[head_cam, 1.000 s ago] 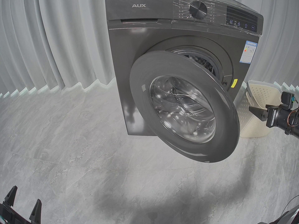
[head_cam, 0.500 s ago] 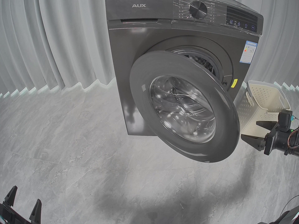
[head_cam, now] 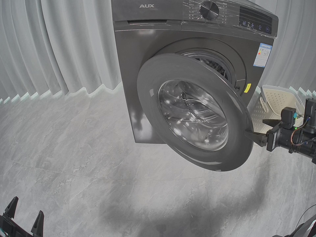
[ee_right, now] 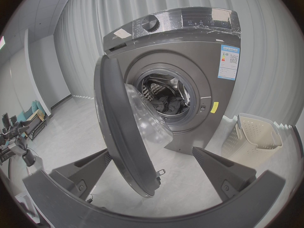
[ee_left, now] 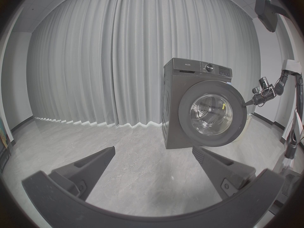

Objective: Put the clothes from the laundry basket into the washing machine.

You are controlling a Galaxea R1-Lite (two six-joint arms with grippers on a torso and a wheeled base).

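Observation:
The grey washing machine (head_cam: 151, 83) stands with its round door (head_cam: 194, 112) swung out. Dark clothes (ee_right: 166, 103) lie inside the drum. A cream laundry basket (head_cam: 279, 106) sits on the floor to the right of the machine, and no clothes show inside it (ee_right: 258, 136). My right gripper (head_cam: 258, 129) is open at the door's free right edge, one fingertip against the rim. In the right wrist view the door's rim (ee_right: 126, 143) runs between the right gripper's (ee_right: 152, 151) fingers. My left gripper (head_cam: 24, 216) is open and low at the near left, holding nothing.
Pale curtains (head_cam: 59, 40) hang behind the machine. Grey tiled floor (head_cam: 82, 142) lies open to the left and in front of the machine. A stand with equipment (ee_right: 15, 143) is far off in the room.
The right gripper dropped from beside the basket, then moved left to the door's edge. The door, basket and left gripper stayed put.

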